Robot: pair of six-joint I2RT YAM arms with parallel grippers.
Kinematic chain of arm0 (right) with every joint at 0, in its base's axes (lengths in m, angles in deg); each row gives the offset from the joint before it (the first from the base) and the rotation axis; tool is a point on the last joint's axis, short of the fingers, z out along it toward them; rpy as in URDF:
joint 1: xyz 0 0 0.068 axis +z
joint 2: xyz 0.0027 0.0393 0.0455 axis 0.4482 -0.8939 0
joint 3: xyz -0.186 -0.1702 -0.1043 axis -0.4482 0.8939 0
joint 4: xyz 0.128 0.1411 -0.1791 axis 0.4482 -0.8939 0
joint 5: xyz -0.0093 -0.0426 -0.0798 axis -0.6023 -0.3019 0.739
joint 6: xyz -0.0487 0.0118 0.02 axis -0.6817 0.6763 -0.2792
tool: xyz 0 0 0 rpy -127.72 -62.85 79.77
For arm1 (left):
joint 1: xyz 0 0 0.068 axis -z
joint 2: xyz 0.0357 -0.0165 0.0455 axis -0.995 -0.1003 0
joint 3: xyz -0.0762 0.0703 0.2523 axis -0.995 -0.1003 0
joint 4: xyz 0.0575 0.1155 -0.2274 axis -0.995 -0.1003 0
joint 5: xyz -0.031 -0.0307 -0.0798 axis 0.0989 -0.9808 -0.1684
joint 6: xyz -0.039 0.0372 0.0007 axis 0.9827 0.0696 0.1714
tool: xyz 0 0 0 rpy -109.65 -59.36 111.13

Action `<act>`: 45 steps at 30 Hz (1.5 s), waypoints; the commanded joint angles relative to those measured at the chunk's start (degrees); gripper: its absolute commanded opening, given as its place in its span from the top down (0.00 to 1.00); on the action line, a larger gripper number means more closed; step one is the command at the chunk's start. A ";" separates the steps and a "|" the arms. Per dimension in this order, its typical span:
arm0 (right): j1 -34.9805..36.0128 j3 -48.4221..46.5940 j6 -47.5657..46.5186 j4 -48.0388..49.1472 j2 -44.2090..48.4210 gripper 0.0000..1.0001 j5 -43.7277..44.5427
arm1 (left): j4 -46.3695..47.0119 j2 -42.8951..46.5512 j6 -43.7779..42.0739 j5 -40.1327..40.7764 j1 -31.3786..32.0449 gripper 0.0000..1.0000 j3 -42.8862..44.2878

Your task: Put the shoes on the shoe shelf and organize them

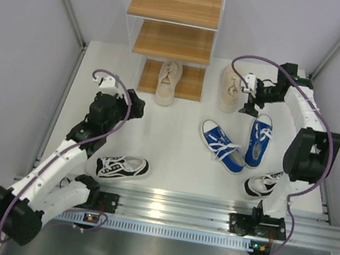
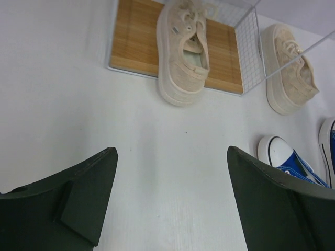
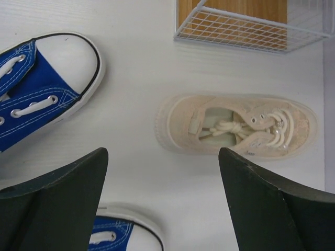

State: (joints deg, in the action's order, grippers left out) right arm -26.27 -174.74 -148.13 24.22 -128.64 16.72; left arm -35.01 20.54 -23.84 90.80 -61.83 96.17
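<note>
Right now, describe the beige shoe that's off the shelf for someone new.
Start at the shoe shelf at the far end of the table. Just right of its lowest board, on the table, lies the beige shoe. Its twin sits on that board.

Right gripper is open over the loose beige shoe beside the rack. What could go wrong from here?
1. The shelved beige shoe sits near the middle of the bottom board, its heel overhanging the front edge. Squeezing the loose beige shoe in beside it may knock it off.
2. The nearest blue shoe lies close beside the right gripper. A finger could catch its toe cap on the way down.
</note>
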 commanded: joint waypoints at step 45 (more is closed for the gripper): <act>4.74 1.68 -8.63 -10.75 7.00 1.00 0.63 | -16.06 18.70 7.21 10.64 -0.35 0.07 -4.15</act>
State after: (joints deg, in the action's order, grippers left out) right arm -21.52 -171.53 -146.80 23.36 -130.98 24.61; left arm -53.74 38.90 -16.17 102.27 -61.89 92.41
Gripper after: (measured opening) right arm 0.033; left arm 0.932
